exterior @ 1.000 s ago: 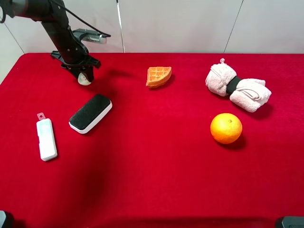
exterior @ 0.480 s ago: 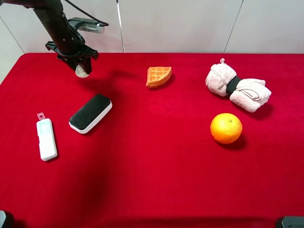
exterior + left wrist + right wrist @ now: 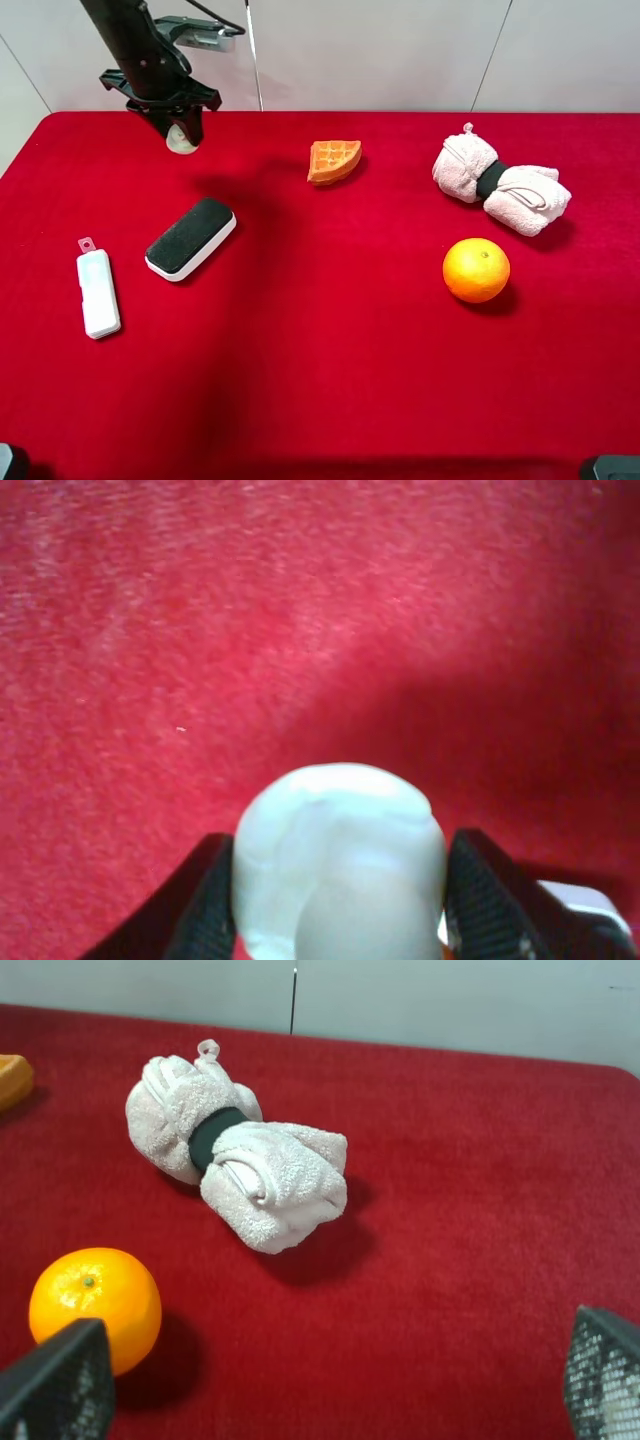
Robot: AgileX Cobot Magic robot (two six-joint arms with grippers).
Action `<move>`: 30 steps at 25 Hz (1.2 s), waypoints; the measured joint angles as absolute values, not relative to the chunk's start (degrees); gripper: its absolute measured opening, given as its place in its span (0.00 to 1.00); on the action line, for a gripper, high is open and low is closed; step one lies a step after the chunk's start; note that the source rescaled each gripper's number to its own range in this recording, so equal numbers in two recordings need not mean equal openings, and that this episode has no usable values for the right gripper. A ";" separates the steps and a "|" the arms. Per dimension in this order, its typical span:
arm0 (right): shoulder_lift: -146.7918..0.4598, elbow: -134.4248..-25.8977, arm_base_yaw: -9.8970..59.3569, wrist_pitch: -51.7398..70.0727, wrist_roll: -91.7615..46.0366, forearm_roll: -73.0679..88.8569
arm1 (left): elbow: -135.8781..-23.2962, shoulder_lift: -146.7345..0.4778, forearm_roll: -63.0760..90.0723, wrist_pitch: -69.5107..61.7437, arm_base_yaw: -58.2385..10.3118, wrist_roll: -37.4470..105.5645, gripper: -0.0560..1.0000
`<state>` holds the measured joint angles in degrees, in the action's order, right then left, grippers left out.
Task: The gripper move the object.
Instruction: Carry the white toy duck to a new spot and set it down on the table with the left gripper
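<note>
My left gripper is a black claw on a dark arm at the table's back left. It is shut on the object, a small cream-white lumpy knob, and holds it above the red cloth. In the left wrist view the object sits between the two black fingers, with its shadow on the cloth behind it. My right gripper is open and empty, its mesh-patterned fingertips spread wide, near the orange and towel.
A waffle piece lies at the back centre. A pink rolled towel and an orange lie at the right. A black-topped eraser block and a white rectangular case lie at the left.
My left gripper has lifted the object off the cloth and carried it up and slightly to the right. Nothing else has moved.
</note>
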<state>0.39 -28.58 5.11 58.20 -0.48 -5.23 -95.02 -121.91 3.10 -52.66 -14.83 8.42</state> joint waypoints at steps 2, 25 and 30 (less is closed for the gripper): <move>0.39 -28.58 5.11 58.20 -0.48 -5.23 | -95.02 -121.58 3.04 -53.02 -16.10 7.51 0.11; 0.39 -28.58 5.11 58.20 -0.48 -5.18 | -95.02 -119.57 0.00 -55.16 -36.25 -4.28 0.09; 0.39 -28.58 5.11 58.20 -0.48 -5.18 | -95.02 -119.57 0.00 -54.44 -39.93 -6.37 0.09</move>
<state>0.39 -28.58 5.11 58.20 -0.48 -5.18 -95.02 -119.57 0.00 -54.44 -39.93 -6.37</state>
